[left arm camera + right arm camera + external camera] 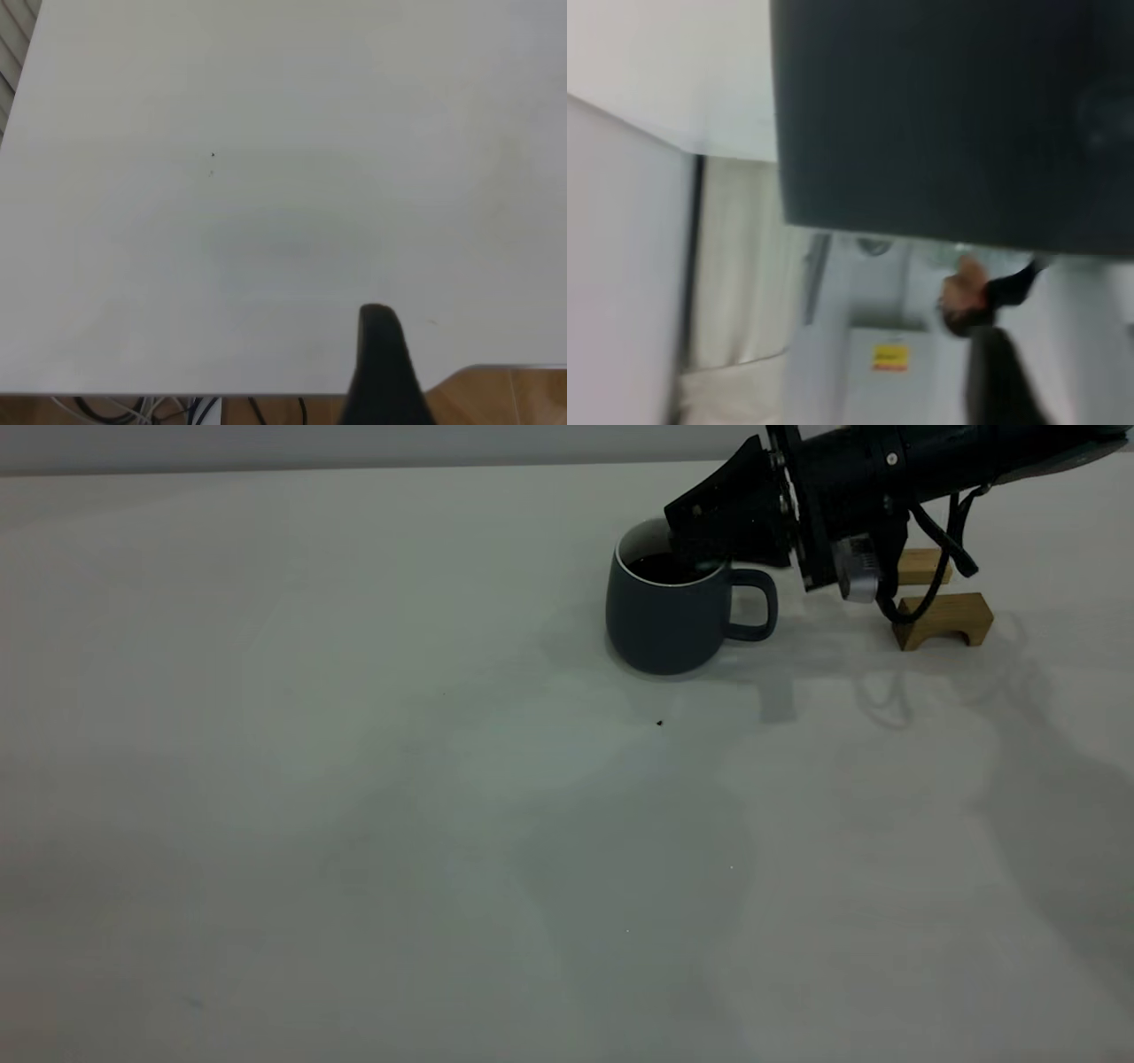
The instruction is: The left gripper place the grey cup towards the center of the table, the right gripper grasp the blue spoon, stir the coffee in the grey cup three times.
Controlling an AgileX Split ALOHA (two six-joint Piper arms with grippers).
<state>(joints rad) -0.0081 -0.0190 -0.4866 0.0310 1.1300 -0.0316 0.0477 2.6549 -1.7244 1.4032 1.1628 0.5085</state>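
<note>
The right gripper (700,536) is positioned over the rim of the grey cup (664,615), directly above the coffee (660,567), its finger state not discernible, while two wooden blocks (943,620) are located to the right of it.

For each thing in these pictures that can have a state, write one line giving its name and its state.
Grey cup: upright on the table, handle toward the wooden blocks.
Coffee: fills the cup partway.
Right gripper: tipped over the cup's mouth; grip hidden.
Left gripper: off at the table edge, nothing near it.
Wooden blocks: resting on the table to the right of the cup.
</note>
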